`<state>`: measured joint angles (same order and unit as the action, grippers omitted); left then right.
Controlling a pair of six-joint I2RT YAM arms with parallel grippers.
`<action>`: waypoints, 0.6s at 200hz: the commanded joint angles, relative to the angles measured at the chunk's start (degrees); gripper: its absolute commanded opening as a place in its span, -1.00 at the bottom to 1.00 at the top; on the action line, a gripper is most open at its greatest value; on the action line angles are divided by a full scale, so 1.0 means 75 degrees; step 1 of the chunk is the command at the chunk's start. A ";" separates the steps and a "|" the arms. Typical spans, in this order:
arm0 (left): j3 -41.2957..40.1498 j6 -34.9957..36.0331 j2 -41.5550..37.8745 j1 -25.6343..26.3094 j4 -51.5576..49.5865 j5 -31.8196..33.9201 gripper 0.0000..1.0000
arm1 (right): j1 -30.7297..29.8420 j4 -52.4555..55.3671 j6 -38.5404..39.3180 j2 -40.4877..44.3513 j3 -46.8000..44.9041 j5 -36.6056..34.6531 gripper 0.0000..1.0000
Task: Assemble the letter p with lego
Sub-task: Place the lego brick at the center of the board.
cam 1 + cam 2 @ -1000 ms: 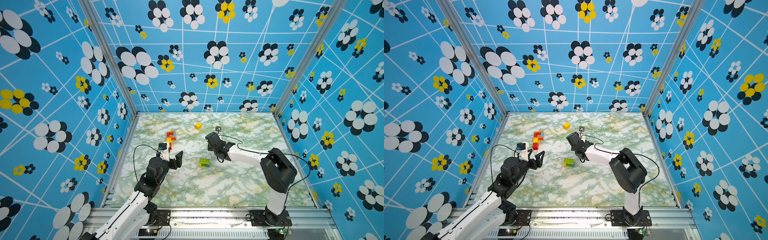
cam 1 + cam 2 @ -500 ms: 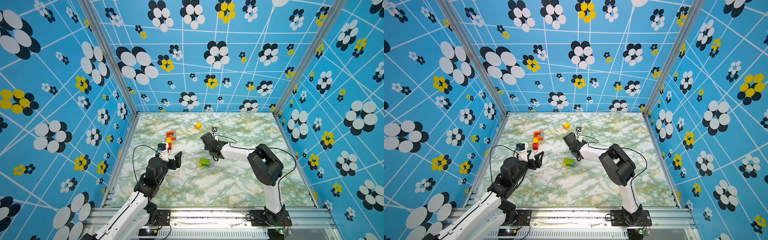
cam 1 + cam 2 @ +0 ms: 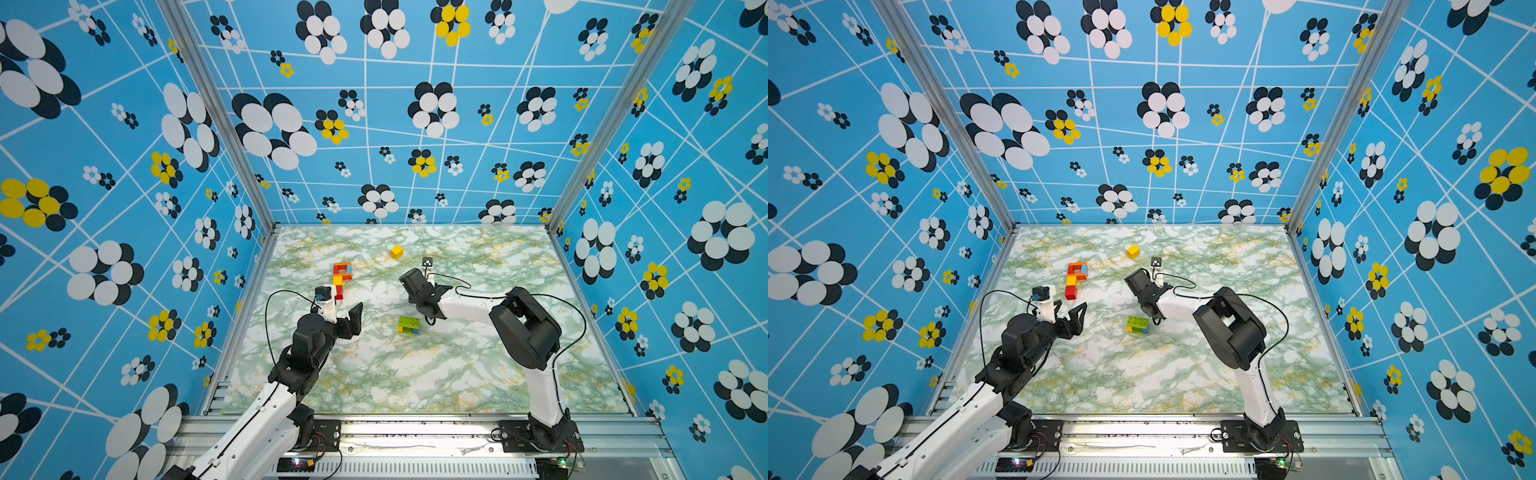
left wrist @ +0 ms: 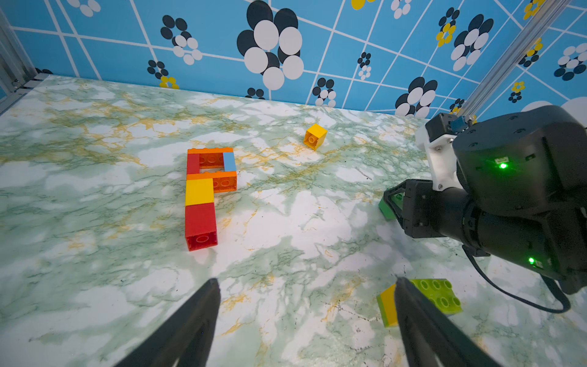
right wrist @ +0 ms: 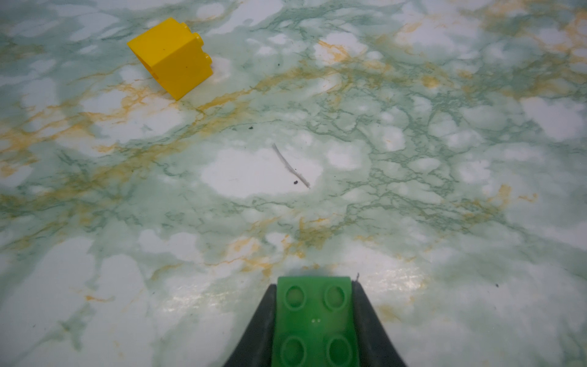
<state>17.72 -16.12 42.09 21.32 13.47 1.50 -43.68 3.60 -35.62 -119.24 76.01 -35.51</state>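
Toward the left edge of the marbled table (image 3: 457, 374), the left tool (image 3: 345, 309) hovers well above the surface with its jaws spread wide and nothing between them; the left wrist view shows its two dark fingers (image 4: 197, 317) well apart over bare marble.

Just beyond it, closer to the far edge, lies the lego letter (image 3: 341, 278), flat on the table: a red brick (image 4: 200, 226) at the near end, a yellow brick (image 4: 199, 191) above it, then a loop made of orange bricks with a red piece on one side and a light blue brick (image 4: 229, 161) on the other.

Farther right, near the far edge, a lone yellow cube brick (image 3: 396, 252) lies tipped on its side, apart from everything else.

Around the middle of the table sits a small stack (image 3: 408, 325): a lime brick on top, with yellow and a bit of blue beneath it.

Just beside that stack, the right tool (image 5: 314, 317) is clenched on a green brick (image 5: 314, 321), studs facing the wrist camera, held above the marble between both fingers.
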 commanded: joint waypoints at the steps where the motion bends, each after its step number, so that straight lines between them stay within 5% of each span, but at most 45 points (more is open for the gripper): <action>1: -0.0075 -0.0040 -0.0063 -0.0089 0.0028 0.0230 0.75 | -0.0058 -0.0010 -0.0118 0.0143 -0.0033 -0.0167 -0.33; 75: 0.0326 -0.0076 0.1338 -0.0098 0.0417 -0.0178 0.75 | -0.0052 0.0095 0.0245 0.1073 -0.0262 0.0152 0.10; 120: 0.2967 0.0270 0.4258 -0.0102 -0.0782 -0.1019 0.64 | 0.0051 -0.0340 0.1005 0.2531 -0.1175 0.1456 0.33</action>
<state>29.56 -16.27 65.93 20.95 11.25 -1.96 -43.86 2.98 -32.14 -106.26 70.94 -31.20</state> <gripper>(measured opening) 0.835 0.649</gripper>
